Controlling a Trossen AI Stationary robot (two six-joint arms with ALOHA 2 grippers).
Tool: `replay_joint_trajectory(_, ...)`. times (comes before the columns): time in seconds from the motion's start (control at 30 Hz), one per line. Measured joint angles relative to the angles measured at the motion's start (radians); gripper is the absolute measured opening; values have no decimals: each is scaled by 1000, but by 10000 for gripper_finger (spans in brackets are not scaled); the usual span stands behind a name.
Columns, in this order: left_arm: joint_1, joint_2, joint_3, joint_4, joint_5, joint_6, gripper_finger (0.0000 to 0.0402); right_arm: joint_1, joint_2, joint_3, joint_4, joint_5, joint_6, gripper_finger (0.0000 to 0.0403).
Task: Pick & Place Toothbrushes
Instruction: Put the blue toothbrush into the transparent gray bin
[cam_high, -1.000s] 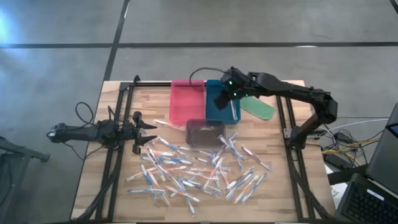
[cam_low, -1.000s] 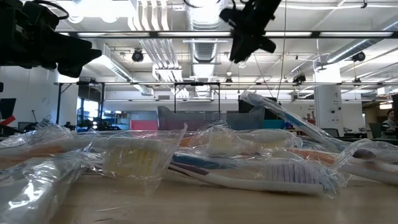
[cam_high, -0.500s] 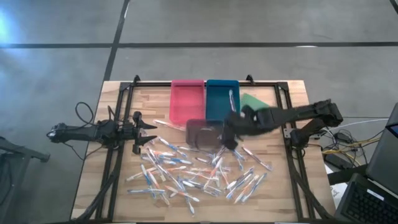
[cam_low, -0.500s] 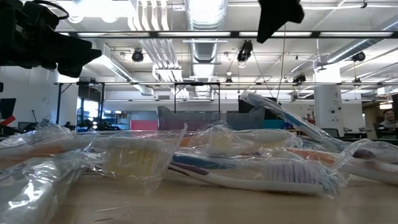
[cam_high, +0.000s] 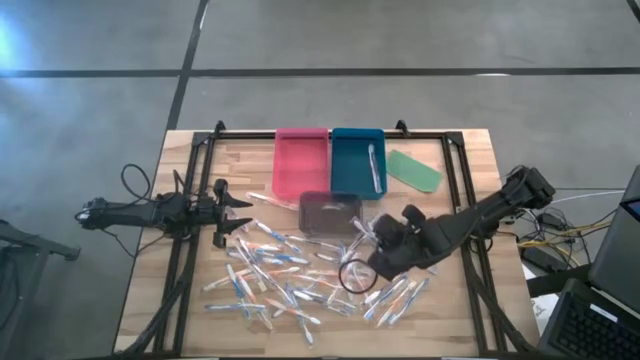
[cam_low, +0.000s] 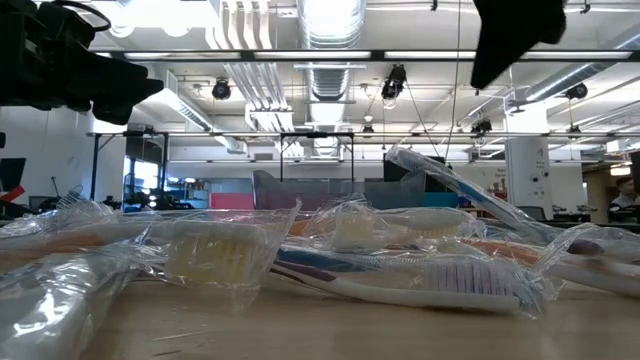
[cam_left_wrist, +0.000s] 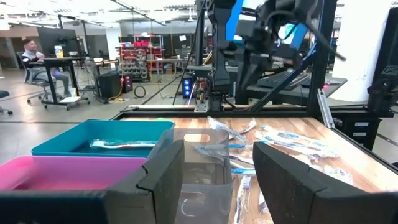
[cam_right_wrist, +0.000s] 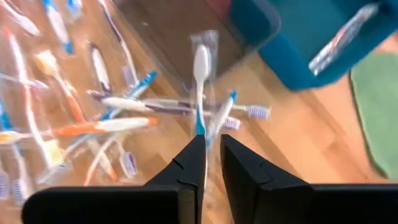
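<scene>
Several wrapped toothbrushes (cam_high: 300, 275) lie scattered in a pile on the near half of the table; they fill the low view (cam_low: 400, 270). One toothbrush (cam_high: 373, 165) lies in the blue tray (cam_high: 350, 185), also seen in the left wrist view (cam_left_wrist: 121, 144). My right gripper (cam_high: 365, 268) hangs over the pile's right part, its fingers (cam_right_wrist: 193, 158) a narrow gap apart and touching nothing. A blue-handled toothbrush (cam_right_wrist: 200, 81) lies on the table just ahead of it. My left gripper (cam_high: 240, 208) waits open at the table's left side (cam_left_wrist: 217, 162).
A pink tray (cam_high: 300, 160) and the blue tray stand side by side at the far edge, with a dark tray (cam_high: 330, 212) just in front of them. A flat green oblong piece (cam_high: 413, 170) lies right of the blue tray. A black frame (cam_high: 190, 240) borders the table.
My right gripper has swung from above the blue tray toward the near edge, past the dark tray, and has come down over the right part of the pile. One toothbrush stays lying in the blue tray.
</scene>
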Motion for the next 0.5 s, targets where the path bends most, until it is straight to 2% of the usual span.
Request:
replay_joint_trajectory(0.17,0,0,0,0,0,0,197,26,0,-95,123,-9,20,76)
replay_joint_trajectory(0.5,0,0,0,0,0,0,197,28,0,-273,431,-5,-63,141)
